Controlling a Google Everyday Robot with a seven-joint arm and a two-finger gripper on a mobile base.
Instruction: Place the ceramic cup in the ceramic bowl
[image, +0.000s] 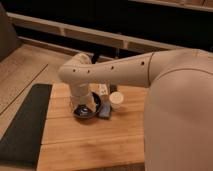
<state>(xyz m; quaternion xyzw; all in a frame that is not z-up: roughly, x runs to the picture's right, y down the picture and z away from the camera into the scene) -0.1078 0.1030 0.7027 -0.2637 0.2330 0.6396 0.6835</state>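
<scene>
Camera view's pretty much filled by the big white arm (165, 85) up front on the right. It reaches left across the wooden table (90, 145), past a dark mat (22, 125). The gripper (86, 106) hangs down well above the ceramic bowl (81, 117); honestly can't tell whether it's open or closed. A blue-grey block (105, 111) touches the bowl's right side. The ceramic cup (116, 100) stands upright just beside the block, outside the bowl, and a white bottle (103, 90) is behind.

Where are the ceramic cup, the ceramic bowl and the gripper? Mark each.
ceramic cup (116, 101): camera view, on its cream side wall.
ceramic bowl (81, 118): camera view, on its dark front rim.
gripper (86, 106): camera view, at its tip, well above the ceramic bowl.
</scene>
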